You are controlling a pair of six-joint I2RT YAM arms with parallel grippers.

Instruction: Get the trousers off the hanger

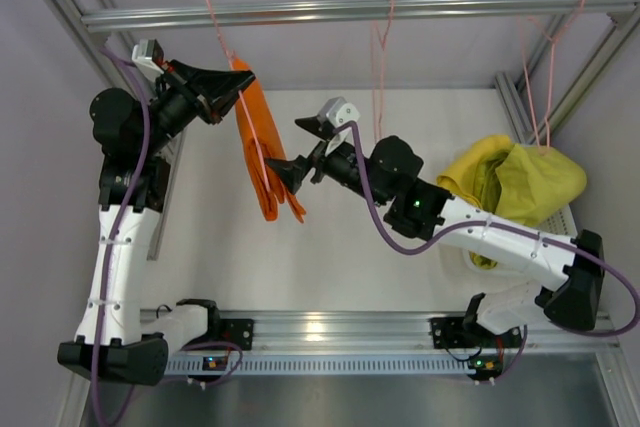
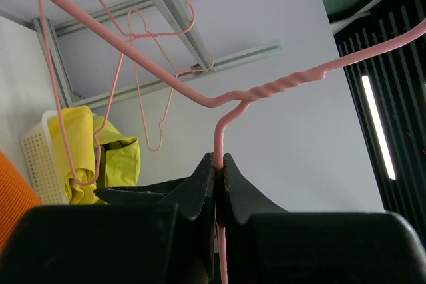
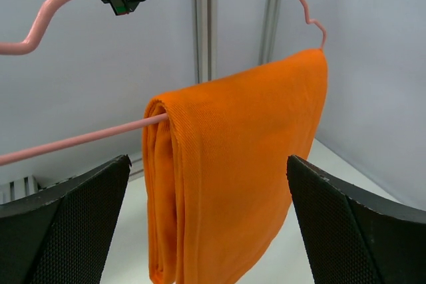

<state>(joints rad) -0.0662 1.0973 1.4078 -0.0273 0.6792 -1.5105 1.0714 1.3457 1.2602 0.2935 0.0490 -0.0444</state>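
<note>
The bright orange trousers [image 1: 262,152] hang folded over the bar of a pink hanger [image 1: 225,47] on the overhead rail. My left gripper [image 1: 240,83] is shut on that hanger's wire [image 2: 218,144] just under its twisted neck. My right gripper [image 1: 296,150] is open, its jaws standing wide on either side of the orange trousers [image 3: 239,164] without touching them. The hanger bar [image 3: 73,140] runs out of the fold to the left. The yellow trousers [image 1: 478,172] and the yellow-green trousers [image 1: 540,187] lie crumpled in a white basket [image 1: 565,219] at the right.
Two empty pink hangers [image 1: 380,47] [image 1: 545,67] hang from the aluminium rail [image 1: 350,12]. Frame posts stand at the back corners. The basket [image 2: 33,157] also shows in the left wrist view, with the yellow cloth [image 2: 76,144].
</note>
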